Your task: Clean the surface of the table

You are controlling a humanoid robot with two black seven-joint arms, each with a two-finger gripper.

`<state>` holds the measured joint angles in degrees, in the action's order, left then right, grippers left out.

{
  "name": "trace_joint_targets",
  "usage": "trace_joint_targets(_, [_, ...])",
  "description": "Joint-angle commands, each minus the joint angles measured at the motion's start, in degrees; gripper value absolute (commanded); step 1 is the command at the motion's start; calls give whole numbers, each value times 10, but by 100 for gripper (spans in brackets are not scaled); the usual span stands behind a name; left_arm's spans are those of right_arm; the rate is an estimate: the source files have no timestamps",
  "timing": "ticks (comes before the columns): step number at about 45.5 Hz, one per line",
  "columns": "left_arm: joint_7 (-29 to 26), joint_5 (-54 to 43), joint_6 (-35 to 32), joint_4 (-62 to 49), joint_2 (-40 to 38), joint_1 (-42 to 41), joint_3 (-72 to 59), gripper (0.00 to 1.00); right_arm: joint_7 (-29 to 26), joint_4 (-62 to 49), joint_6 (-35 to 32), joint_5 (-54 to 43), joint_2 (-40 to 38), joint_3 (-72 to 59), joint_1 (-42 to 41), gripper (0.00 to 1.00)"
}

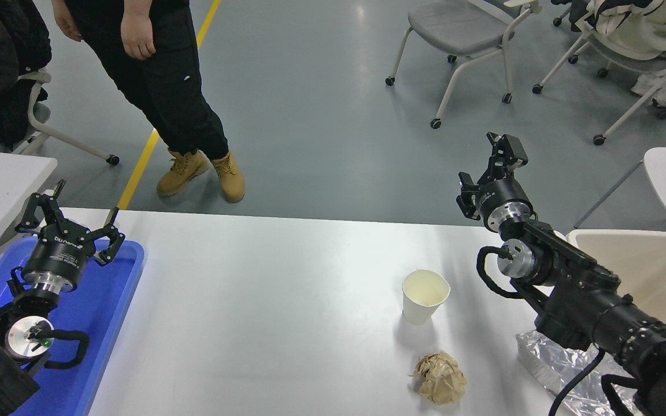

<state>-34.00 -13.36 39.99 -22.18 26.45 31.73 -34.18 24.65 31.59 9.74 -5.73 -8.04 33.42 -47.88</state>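
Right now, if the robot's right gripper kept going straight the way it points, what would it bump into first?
Probably nothing close. The right gripper points up and away past the table surface, over bare grey floor. Depth is hard to judge.

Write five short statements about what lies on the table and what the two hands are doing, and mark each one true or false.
1. The paper cup stands upright on the table surface. True.
2. The crumpled brown paper lies inside the cup. False: it lies on the table, nearer the camera than the cup.
3. The right hand grips the cup. False: it is open, empty, held past the table's far edge.
4. The left hand is open above the blue tray. True.
5. A beige bin sits at the table's right. True.
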Motion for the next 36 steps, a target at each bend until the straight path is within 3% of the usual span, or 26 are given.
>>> trace_joint_targets(1, [0,0,0,-1,-1,0,0,100,-5,5,5,0,-22,-11,-1,99])
trace_joint_targets(18, [1,0,1,-1,-1,0,-1,100,-6,12,-30,13,-76,-93,-8,99])
trace_joint_targets(29, [1,0,1,0,-1,0,-1,100,-6,118,-66,5,-152,-106,-25,99])
trace_joint_targets(36, [1,0,1,0,-1,0,-1,100,-11,157,-63,4,-196,-228,-73,99])
